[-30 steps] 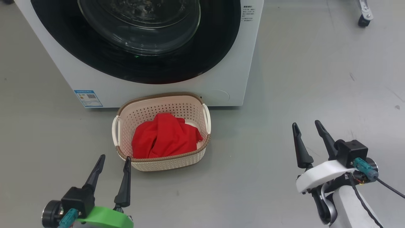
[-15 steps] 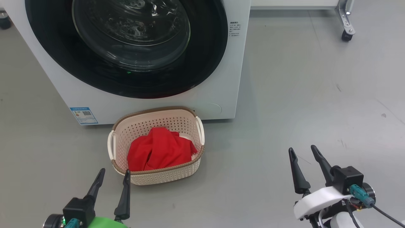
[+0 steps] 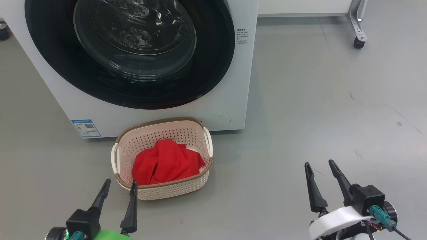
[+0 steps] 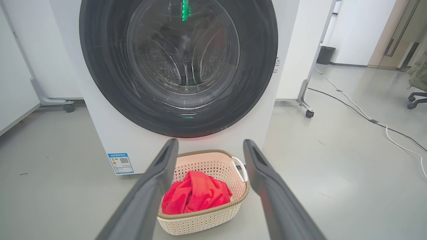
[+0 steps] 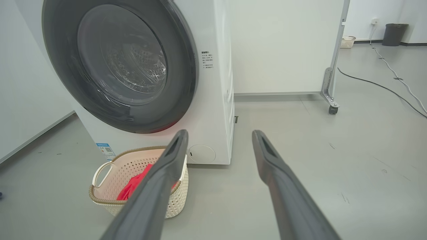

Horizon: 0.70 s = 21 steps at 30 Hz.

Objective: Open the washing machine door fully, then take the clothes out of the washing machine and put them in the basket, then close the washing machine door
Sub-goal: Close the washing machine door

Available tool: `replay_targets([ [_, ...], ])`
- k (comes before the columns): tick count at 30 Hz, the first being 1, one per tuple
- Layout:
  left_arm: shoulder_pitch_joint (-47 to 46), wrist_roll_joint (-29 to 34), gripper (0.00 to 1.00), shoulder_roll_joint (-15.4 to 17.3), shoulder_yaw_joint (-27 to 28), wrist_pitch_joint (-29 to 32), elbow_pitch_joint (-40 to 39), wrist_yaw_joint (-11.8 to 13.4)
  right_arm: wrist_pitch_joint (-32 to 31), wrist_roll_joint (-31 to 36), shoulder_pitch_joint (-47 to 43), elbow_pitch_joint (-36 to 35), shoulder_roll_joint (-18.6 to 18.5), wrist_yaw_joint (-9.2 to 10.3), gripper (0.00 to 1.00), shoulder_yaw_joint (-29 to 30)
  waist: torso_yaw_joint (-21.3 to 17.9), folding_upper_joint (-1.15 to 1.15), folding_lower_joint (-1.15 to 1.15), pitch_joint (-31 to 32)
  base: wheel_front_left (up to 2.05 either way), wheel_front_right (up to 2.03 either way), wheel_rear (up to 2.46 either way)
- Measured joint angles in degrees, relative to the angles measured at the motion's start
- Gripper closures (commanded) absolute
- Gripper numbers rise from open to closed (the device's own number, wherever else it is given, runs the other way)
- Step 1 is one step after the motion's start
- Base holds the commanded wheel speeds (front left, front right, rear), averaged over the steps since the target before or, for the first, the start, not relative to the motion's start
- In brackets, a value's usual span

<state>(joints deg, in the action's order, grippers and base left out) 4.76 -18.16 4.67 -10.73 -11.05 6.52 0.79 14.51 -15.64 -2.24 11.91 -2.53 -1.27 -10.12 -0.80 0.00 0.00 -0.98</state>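
Note:
The white washing machine (image 3: 230,100) (image 4: 100,126) (image 5: 217,100) stands at the back, its round black-rimmed glass door (image 3: 133,43) (image 4: 180,60) (image 5: 120,63) lying flat against the front. Just before it on the floor sits the cream basket (image 3: 166,193) (image 4: 203,220) (image 5: 100,196), and the red clothes (image 3: 165,163) (image 4: 196,193) (image 5: 133,186) lie bunched inside. My left gripper (image 3: 120,184) hovers open at the basket's near left corner, holding nothing. Far to the right over bare floor, my right gripper (image 3: 319,164) is open too.
Grey floor surrounds the basket. A white partition on castor wheels (image 3: 358,43) (image 4: 309,113) (image 5: 333,110) stands right of the machine. Cables (image 4: 367,116) (image 5: 383,86) run across the floor beyond it, with a dark bin (image 5: 393,33) and an office chair (image 4: 417,96) farther off.
The head camera has tilted up, so machine and basket sit lower in the picture. Both grippers remain open and low; basket and clothes lie as before.

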Motion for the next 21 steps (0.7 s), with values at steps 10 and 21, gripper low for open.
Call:
replay_targets([
  [10, 0.35, -0.09, 0.00, 0.02, -0.25, 0.67, -1.14, 0.00, 0.00, 0.00, -1.66, -2.07, 0.01, 0.91, 0.00, -0.82, 0.13, 0.00, 0.00, 0.16, 0.00, 0.00, 0.00],
  [21, 0.63, -0.09, 0.00, 0.04, -0.35, 0.99, -1.65, 0.03, 0.00, 0.00, -2.68, -3.38, 0.02, 1.45, 0.00, -1.30, 0.28, 0.00, 0.00, 0.14, 0.00, 0.00, 0.00],
])
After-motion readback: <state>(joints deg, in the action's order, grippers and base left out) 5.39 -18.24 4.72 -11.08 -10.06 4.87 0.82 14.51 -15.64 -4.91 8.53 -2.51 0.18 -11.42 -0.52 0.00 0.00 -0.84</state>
